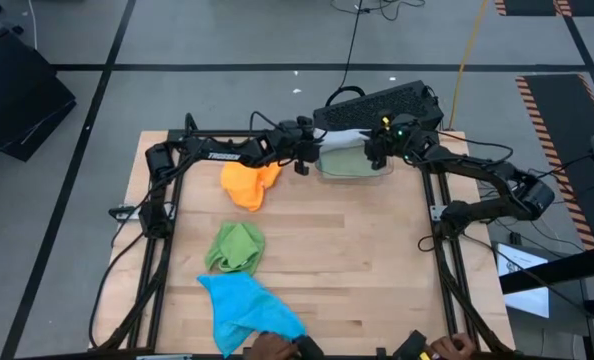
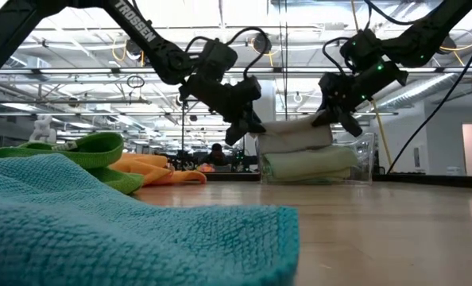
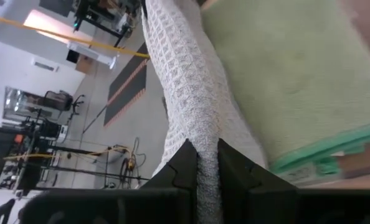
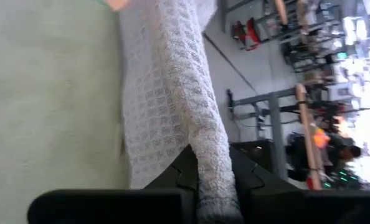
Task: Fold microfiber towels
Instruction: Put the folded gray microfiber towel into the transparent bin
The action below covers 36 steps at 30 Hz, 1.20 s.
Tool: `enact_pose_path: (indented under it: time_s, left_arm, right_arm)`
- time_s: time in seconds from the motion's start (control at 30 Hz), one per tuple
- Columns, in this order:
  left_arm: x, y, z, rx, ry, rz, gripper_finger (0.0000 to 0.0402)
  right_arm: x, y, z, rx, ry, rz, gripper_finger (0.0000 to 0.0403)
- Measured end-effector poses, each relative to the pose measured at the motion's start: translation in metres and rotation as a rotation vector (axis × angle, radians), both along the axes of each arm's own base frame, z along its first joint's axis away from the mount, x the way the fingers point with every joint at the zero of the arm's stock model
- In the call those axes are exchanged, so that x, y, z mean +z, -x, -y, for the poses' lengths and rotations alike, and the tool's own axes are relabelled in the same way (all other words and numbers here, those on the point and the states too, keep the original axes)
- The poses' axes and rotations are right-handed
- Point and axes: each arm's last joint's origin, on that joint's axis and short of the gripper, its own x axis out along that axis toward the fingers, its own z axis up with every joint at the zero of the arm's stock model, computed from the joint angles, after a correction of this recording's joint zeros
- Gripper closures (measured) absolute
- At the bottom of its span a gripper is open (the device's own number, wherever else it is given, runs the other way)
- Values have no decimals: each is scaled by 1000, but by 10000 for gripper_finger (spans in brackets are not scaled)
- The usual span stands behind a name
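A folded grey-white waffle towel (image 2: 293, 135) lies level over a folded pale green towel (image 2: 307, 164) in the clear plastic bin (image 2: 365, 163) at the table's far edge. My left gripper (image 1: 303, 160) is shut on the grey towel's left end and my right gripper (image 1: 377, 155) on its right end. An orange towel (image 1: 249, 184), a bright green towel (image 1: 236, 246) and a blue towel (image 1: 247, 305) lie crumpled on the table's left half. My left gripper pinches the grey towel's left end (image 3: 205, 163) between its two fingers, over a rolled fold of several layers. The fingers slant down from the table's left. The towel stretches away level from them, above the pale green towel (image 3: 297, 74). My right gripper pinches the grey towel's right end (image 4: 213, 163) between its two fingers, over a thick fold. The fingers slant down from the table's right. The towel runs level from them, beside the pale green towel (image 4: 48, 93).
A black box-like case lies just behind the bin. A person's hands (image 1: 277, 345) show at the table's near edge, by the blue towel. Bare wood (image 1: 367, 260) lies at the table's middle and right.
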Motion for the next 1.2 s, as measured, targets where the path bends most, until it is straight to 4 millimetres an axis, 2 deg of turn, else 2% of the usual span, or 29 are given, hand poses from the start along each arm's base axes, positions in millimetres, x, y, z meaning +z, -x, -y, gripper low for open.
enact_pose_path:
  time_s: [0.3,0.53,0.7,0.87,1.2]
  left_arm:
    - [-4,-1,3,-17,42,-14,362]
    - [-5,1,1,-58,172,21,362]
    - [2,1,-4,-79,311,22,358]
    - [11,0,-7,-86,399,-13,337]
    - [12,-7,7,-102,426,-22,323]
  right_arm:
    - [-6,2,-4,43,-83,-21,364]
    - [-9,2,-6,49,-157,4,340]
    - [-10,3,-7,48,-204,14,333]
    - [-8,4,-5,76,-279,69,332]
    - [-4,5,-8,67,-413,32,332]
